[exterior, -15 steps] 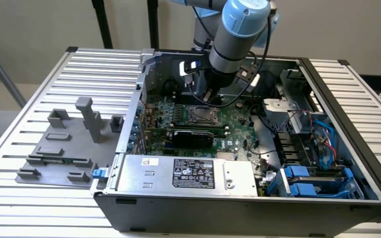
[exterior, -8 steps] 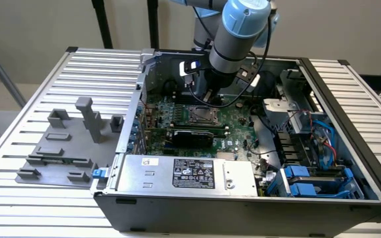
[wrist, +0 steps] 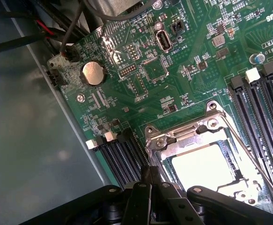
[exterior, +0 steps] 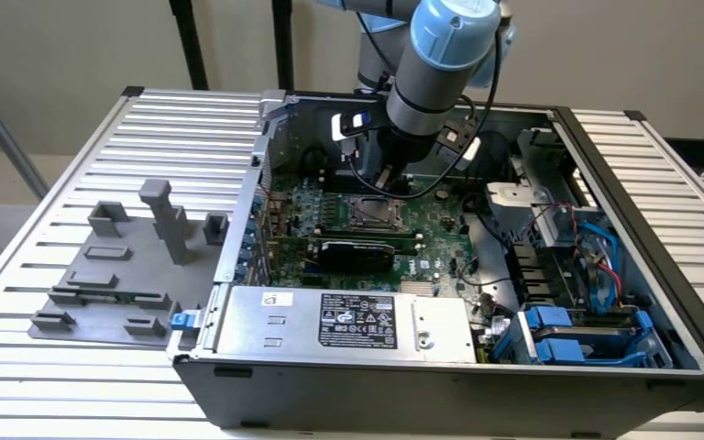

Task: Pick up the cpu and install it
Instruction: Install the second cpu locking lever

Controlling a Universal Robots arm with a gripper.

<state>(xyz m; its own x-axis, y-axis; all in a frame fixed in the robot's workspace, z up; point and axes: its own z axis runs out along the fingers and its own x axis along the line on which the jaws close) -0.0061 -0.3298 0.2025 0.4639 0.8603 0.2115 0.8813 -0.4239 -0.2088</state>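
Note:
The cpu (wrist: 202, 166), a pale square chip, lies flat inside the metal-framed socket (wrist: 162, 140) on the green motherboard (wrist: 173, 93). My gripper (wrist: 148, 177) hovers right at the socket's edge beside the cpu, its dark fingers shut together with nothing visible between them. In the exterior view the arm reaches down into the open computer case, and the gripper (exterior: 385, 186) hangs just above the socket (exterior: 365, 213) at the board's middle.
Black memory slots (wrist: 122, 157) flank the socket on both sides. A coin battery (wrist: 92, 73) and cables (wrist: 66, 33) sit near the case wall. The power supply (exterior: 346, 321) and blue drive bays (exterior: 572, 335) line the case front. Grey fixture blocks (exterior: 126, 266) stand on the exterior view's left.

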